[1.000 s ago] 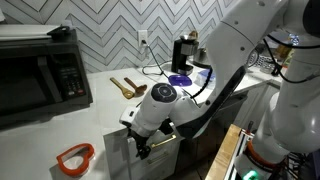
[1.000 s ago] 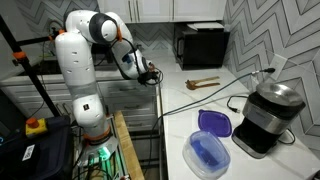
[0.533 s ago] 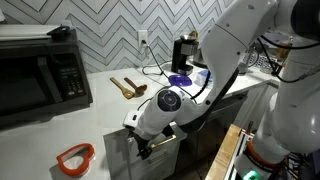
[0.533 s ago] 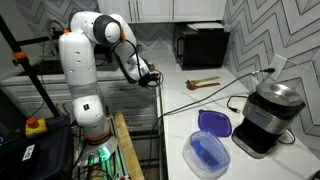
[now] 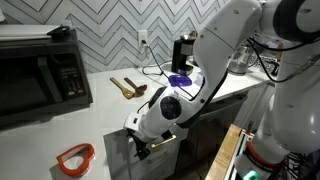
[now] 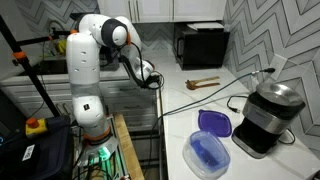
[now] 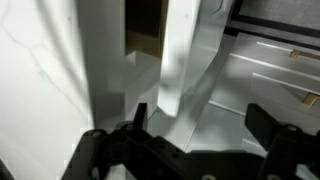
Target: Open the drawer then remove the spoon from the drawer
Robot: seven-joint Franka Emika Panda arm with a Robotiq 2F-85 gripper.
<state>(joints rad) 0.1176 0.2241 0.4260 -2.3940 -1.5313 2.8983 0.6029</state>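
The jaws stand fully spread with nothing between them. In the wrist view the two dark fingers [image 7: 135,122] frame the gripper [image 7: 200,130], which faces pale vertical panels with a narrow wood-toned gap [image 7: 145,30] between them. The drawer stands slightly ajar. In both exterior views the gripper [image 5: 140,150] [image 6: 153,80] sits low at the counter's front edge, close against the cabinet face where the drawer [image 5: 118,148] lies. The arm [image 5: 215,50] folds downward and forward over the edge, a posture that suits a steep downward approach to a horizontal bar handle, and the wide jaw setting leaves room to straddle that bar. The handle itself is visible just below the gripper in the first exterior view. The spoon is not visible in any view and is judged to lie inside the drawer. The darker wooden utensils [image 5: 127,88] rest on the counter [image 5: 110,110] beside the microwave [image 5: 40,70], well apart from the gripper, and are not the target.
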